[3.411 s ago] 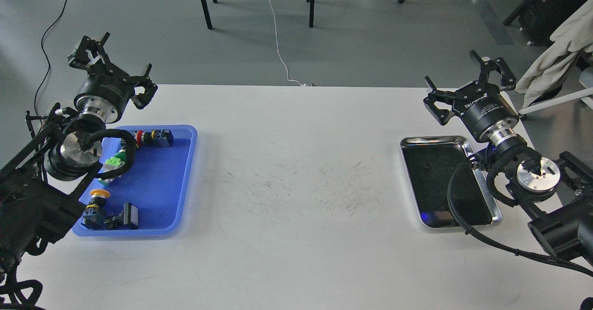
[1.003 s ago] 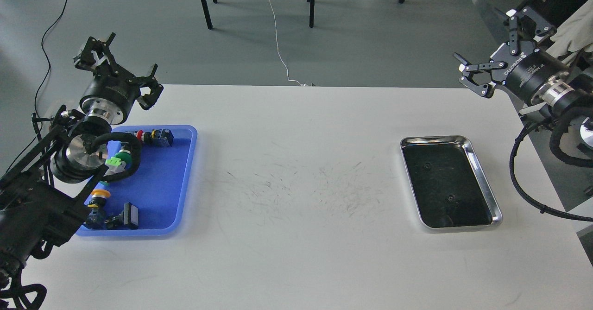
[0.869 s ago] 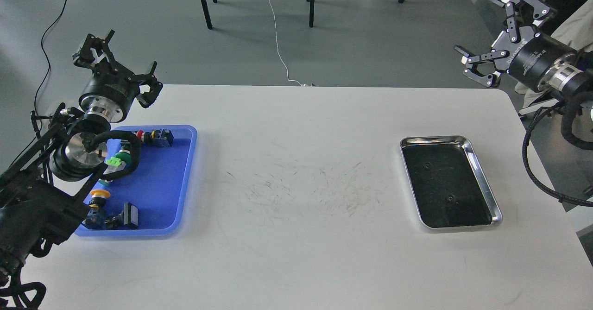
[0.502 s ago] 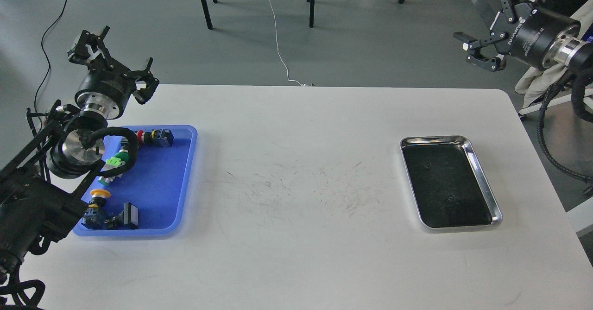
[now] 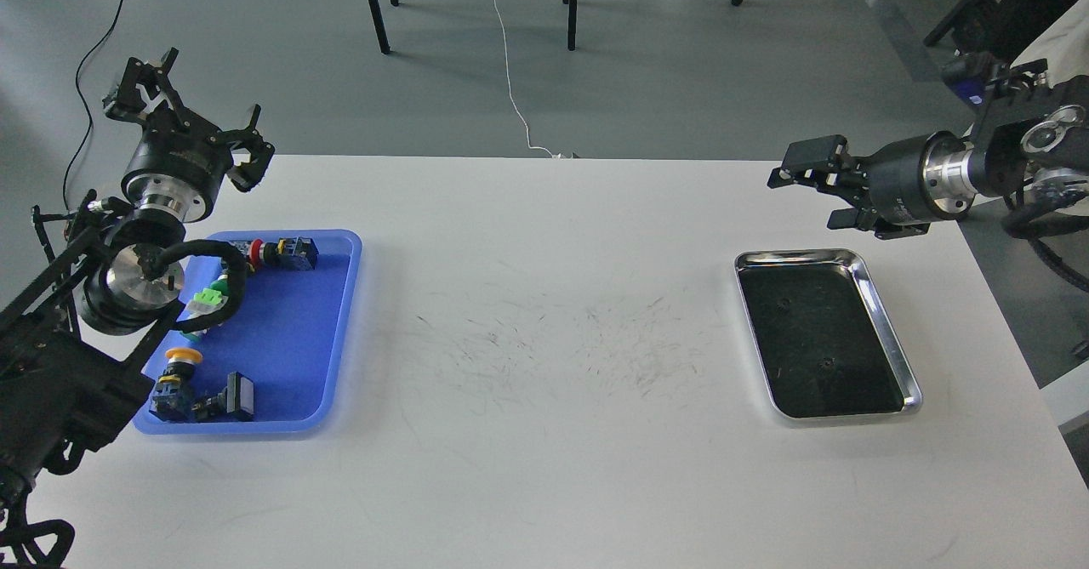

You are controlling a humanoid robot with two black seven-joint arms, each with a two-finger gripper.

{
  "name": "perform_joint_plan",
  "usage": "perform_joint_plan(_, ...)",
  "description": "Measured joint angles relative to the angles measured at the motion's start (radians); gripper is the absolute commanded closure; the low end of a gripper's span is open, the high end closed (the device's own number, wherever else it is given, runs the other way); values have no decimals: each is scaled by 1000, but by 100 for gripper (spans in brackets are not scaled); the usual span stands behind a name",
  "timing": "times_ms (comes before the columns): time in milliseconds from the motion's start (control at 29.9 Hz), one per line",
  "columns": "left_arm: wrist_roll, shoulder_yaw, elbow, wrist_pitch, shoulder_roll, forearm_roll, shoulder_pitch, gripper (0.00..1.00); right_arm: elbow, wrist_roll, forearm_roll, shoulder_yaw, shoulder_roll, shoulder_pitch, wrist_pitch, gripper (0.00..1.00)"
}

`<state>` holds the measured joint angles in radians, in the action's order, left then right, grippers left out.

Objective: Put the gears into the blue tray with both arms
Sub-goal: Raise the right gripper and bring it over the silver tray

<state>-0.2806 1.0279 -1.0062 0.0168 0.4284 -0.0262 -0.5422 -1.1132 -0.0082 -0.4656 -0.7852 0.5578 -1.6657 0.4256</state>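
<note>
Right arm: the right gripper (image 5: 804,179), half a second earlier raised high beyond the table's far right corner, had swung down and turned sideways, hanging just past the far end of the steel tray (image 5: 885,335); its fingers were spread wide, empty.
Left arm: the left gripper (image 5: 183,114) hovered beyond the blue tray (image 5: 336,331), fingers spread wide, empty, little moved.
Gears: two tiny gears (image 5: 782,303) lay on the steel tray's dark floor, well apart; none had reached the blue tray, which held only push-button switches (image 5: 281,253).
Meaning: the right arm appeared to be lining up for a first pick; transfer not begun.
</note>
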Motion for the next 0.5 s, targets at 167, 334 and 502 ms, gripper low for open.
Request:
perform_joint_plan(167, 0, -2, 0, -6, 3, 0, 3, 2, -18, -6, -34, -162, -157, -37, 1, 1)
perform_joint_plan(334, -1, -7, 0, -6, -4, 0, 6, 2, -13, -6, -58, -241, -238, -31, 28, 1)
perform_joint_plan(502, -3, -9, 0, -6, -13, 0, 11, 2, 23, -2, -77, -255, -249, 10, 37, 2)
